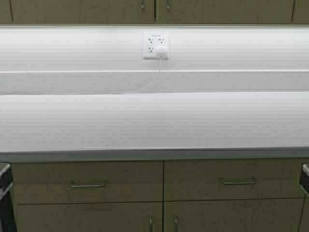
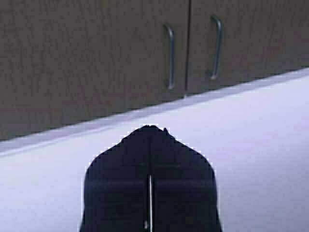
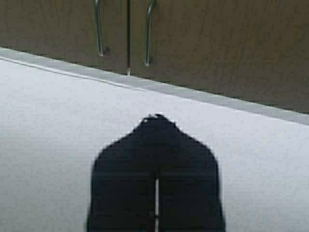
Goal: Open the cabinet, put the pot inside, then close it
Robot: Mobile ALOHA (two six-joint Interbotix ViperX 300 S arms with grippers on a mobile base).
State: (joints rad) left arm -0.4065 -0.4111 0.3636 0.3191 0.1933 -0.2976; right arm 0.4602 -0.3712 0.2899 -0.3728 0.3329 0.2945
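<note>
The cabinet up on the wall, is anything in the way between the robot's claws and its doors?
Nothing visible is. Both wrist views look straight at the cabinet, doors closed and handles at the centre seam, with only bare white wall in front. The left claw and right claw are both shut. No pot is in view.

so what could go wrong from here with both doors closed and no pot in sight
1. The cabinet has both doors closed, and the two slim handles flank the centre seam closely; a gripper aimed at one could catch the other or slip off.
2. The left gripper and right gripper are both shut, so either must open before it can hook a handle.
3. No pot shows in any view, so it must be found first.
</note>
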